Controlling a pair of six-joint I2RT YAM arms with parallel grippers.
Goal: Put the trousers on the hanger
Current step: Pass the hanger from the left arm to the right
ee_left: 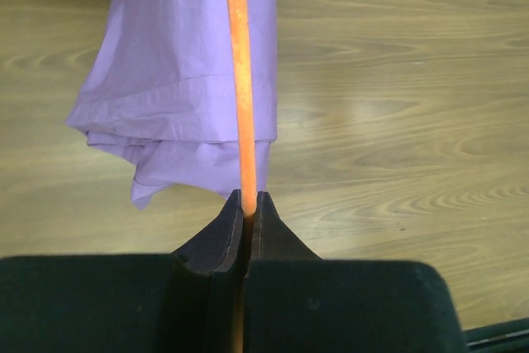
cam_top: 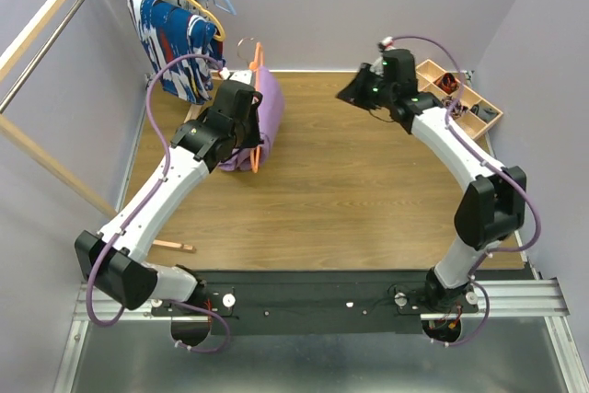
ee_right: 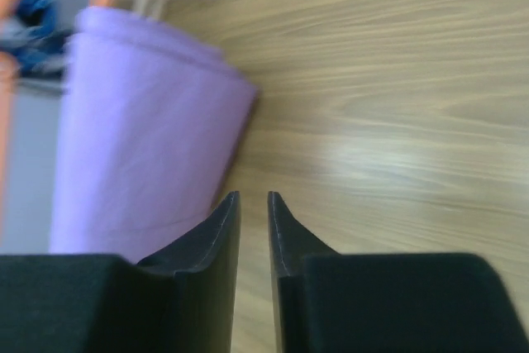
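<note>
Trousers (ee_left: 173, 97) folded at the far-left of the counter (cam_top: 368, 190), lower folds hanging above the wood. The hanger (ee_left: 240, 80) holds them up, its orange bar crossing the cloth. Left claw (ee_left: 248, 204) pinches that bar. Right claw (ee_right: 254, 204) slightly spread, nothing between, well apart at far right. Patterned garment (cam_top: 175, 43) hangs on the rack (cam_top: 55, 6) behind. Compartment tray (cam_top: 465, 98) in the far-right corner.
</note>
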